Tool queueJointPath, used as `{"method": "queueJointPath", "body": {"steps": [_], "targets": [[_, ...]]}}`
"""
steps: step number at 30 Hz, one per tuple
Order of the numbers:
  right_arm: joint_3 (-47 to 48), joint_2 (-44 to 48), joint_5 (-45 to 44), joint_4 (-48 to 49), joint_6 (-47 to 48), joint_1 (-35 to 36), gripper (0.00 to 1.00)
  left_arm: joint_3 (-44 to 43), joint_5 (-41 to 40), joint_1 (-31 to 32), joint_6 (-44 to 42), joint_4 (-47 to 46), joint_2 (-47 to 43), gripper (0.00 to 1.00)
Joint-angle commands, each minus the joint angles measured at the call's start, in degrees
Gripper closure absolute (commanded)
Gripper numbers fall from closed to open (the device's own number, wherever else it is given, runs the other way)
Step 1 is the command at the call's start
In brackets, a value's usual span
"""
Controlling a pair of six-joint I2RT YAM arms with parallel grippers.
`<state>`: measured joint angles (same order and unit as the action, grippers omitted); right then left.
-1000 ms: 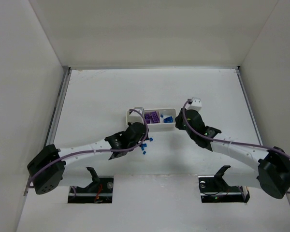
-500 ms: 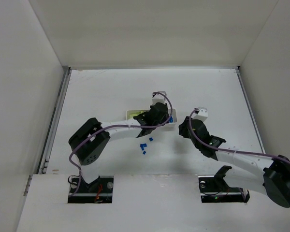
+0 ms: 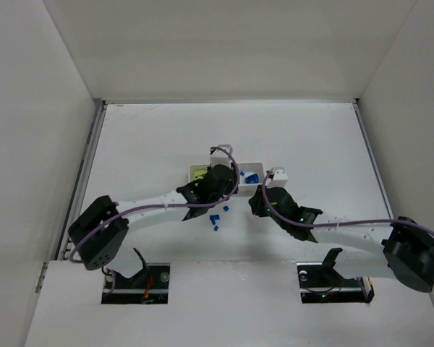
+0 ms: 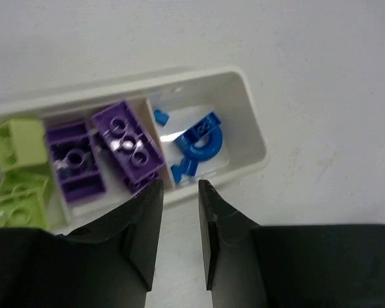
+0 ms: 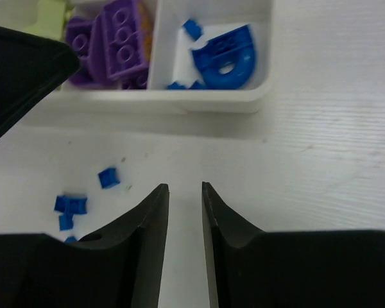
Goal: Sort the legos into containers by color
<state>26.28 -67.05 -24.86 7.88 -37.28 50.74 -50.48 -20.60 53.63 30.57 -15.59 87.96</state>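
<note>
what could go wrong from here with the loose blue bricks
The left claw and right claw crowd the same side of the tray, so they may collide. The loose blue bricks lie clustered and tiny; a pinch might scatter them. The left claw hangs over the tray's near wall and could nudge it.

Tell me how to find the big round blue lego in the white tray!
Find the small white plastic tray with three compartments in the middle of the white table. Look in its right end compartment, next to the purple plastic bricks. The curved blue plastic piece with a hole lies there: it is the only rounded one, bigger than the tiny blue bits beside it.
</note>
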Motion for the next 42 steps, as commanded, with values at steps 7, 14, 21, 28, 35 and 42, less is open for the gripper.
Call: {"method": "queueJointPath", "body": {"steps": [7, 14, 21, 28, 35, 42], "targets": [[9.7, -12.4, 6.1, 5.4, 0.2, 11.6, 0.53, 18.5, -9.6, 1.4, 7.5, 12.2, -22.7, 0.74], [17.9, -22.2, 4.5, -2.2, -0.5, 13.9, 0.56, 25.5, -9.1, 0.6, 11.5, 13.7, -28.2, 0.74], [22.8, -27.0, 4.1, -8.0, -1.4, 14.9, 0.58, 28.2, -8.7, 1.2, 12.2, 13.2, -30.0, 0.74], [27.6, -31.6, 3.8, -12.7, -1.4, 15.6, 0.59, 29.6, -8.0, 0.7, 11.5, 12.7, -32.0, 0.73], [31.0, -34.1, 0.6, -16.6, -1.6, 15.6, 0.62, 30.5, -5.0, 1.0, 11.0, 11.8, -33.4, 0.72], [32.2, -35.3, -1.5, -18.3, -1.7, 15.6, 0.68, 31.6, -5.1, 0.3, 10.9, 12.2, -35.5, 0.71]]}}
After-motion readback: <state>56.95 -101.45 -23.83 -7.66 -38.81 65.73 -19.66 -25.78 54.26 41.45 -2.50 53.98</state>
